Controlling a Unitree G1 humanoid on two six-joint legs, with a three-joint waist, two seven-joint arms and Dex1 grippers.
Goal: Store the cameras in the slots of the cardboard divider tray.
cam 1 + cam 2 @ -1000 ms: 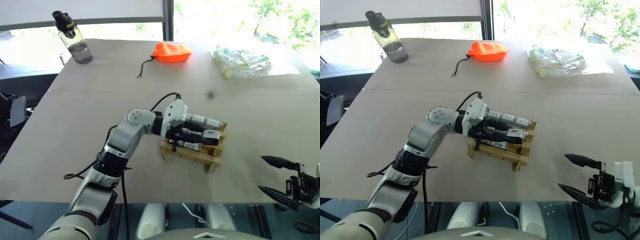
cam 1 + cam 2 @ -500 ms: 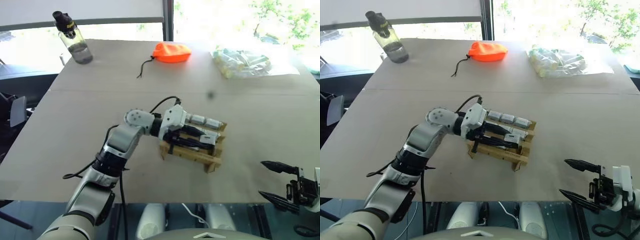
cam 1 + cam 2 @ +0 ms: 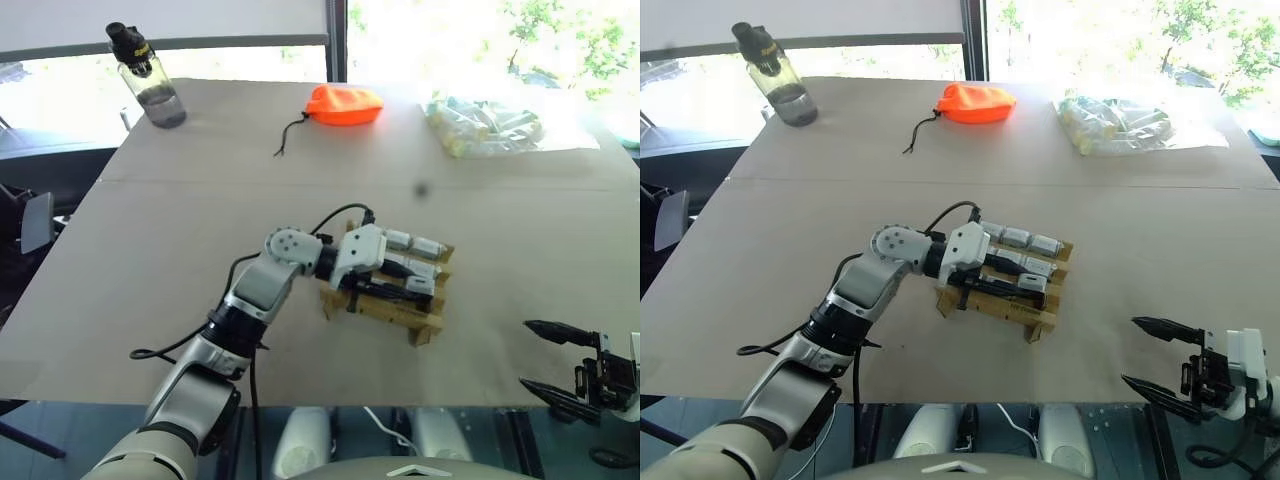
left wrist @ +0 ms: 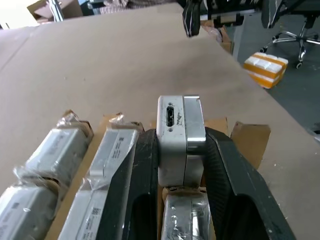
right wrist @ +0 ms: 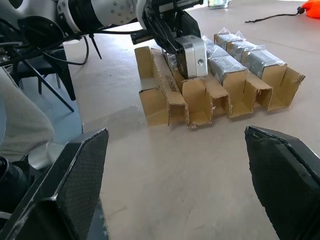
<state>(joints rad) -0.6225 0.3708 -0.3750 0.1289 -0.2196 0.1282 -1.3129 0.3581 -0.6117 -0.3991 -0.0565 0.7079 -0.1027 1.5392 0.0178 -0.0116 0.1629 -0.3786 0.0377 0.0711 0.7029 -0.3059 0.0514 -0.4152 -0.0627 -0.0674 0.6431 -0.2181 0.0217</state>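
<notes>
The cardboard divider tray [image 3: 425,325] lies on the table in front of me, with several plastic-wrapped silver cameras [image 3: 412,243] lying in its far rows. My left gripper [image 3: 412,287] reaches over the tray from the left and is shut on one bare silver-grey camera [image 4: 180,135], which stands upright between the black fingers [image 4: 142,175]. That camera [image 5: 194,56] sits low over a slot at the tray's right end, just past another wrapped camera [image 4: 186,212]. My right gripper [image 3: 523,353] hovers open at the table's front right edge, apart from the tray.
At the table's far side stand a water bottle [image 3: 148,88], an orange pouch [image 3: 343,103] with a black cord, and a clear bag [image 3: 485,122] of pale items. The table's front edge runs just below the tray.
My left gripper has come down with the camera, from above the tray to low over its slots. The right gripper has stayed where it was.
</notes>
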